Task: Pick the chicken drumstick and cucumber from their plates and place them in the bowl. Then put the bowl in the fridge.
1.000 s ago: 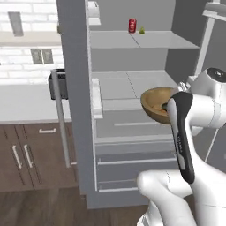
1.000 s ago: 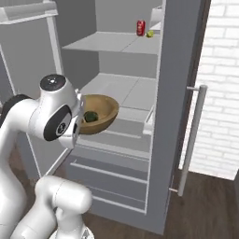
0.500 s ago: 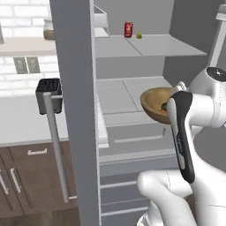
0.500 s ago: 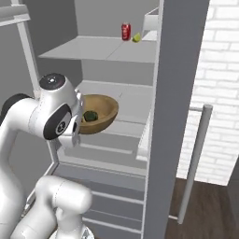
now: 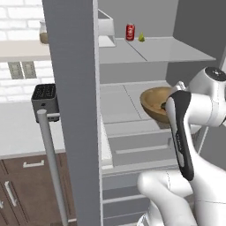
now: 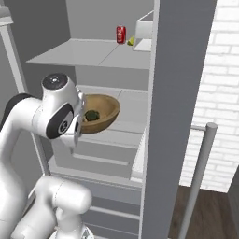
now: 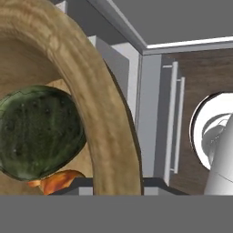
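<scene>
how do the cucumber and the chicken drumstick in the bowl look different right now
Colour: the cucumber is dark mottled green, while the chicken drumstick is glossy orange-brown.
Visibility: in the hand view the cucumber's rounded end shows large and nearly whole, while the drumstick shows just a small patch below it.
Position: in that view the drumstick lies just below the cucumber, partly hidden by the gripper.
Shared: both lie inside the wooden bowl, carried in front of the open fridge.

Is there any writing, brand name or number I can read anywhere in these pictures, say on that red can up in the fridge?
Red can on the upper fridge shelf: pale marks on its side, too small and blurred to read.
Nothing else bears readable text: none on the wooden bowl, none on the fridge door.
</scene>
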Controlling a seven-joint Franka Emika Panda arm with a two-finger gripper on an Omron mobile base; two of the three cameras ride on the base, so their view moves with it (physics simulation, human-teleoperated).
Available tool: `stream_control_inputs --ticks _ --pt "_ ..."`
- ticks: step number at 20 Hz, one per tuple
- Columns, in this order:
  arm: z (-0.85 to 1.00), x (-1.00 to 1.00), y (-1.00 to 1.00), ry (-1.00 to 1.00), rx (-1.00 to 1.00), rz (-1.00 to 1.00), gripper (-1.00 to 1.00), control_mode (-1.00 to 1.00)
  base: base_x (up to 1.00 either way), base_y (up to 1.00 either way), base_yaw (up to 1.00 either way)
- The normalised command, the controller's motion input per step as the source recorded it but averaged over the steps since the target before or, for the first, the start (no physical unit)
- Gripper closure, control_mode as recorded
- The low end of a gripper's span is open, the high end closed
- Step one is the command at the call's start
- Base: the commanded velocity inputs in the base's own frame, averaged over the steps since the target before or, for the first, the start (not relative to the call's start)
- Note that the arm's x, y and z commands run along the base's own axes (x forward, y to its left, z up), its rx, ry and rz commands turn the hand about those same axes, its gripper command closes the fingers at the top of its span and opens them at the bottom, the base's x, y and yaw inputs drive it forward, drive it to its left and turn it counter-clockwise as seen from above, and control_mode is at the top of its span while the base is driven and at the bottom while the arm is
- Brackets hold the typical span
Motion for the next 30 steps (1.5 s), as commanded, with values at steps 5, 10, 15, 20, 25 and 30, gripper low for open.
stream_control_inputs --ticks 5,10,15,20,25,30 --pt "-0.36 0.53 0.0 -0.02 0.0 0.0 1.0 -1.0 0.0 0.0 0.0" --pt "-0.53 0.75 0.03 -0.09 0.0 0.0 1.0 -1.0 0.0 0.0 0.0" --pt "-0.31 0.82 0.06 -0.06 0.0 0.0 1.0 -1.0 0.0 0.0 0.0" --pt "-0.17 0.74 0.0 0.0 0.0 0.05 1.0 -1.0 0.0 0.0 0.0" --pt "-0.12 0.55 0.0 0.01 0.0 0.07 1.0 -1.0 0.0 0.0 0.0" --pt "-0.26 0.46 0.0 0.0 0.0 0.02 1.0 -1.0 0.0 0.0 0.0"
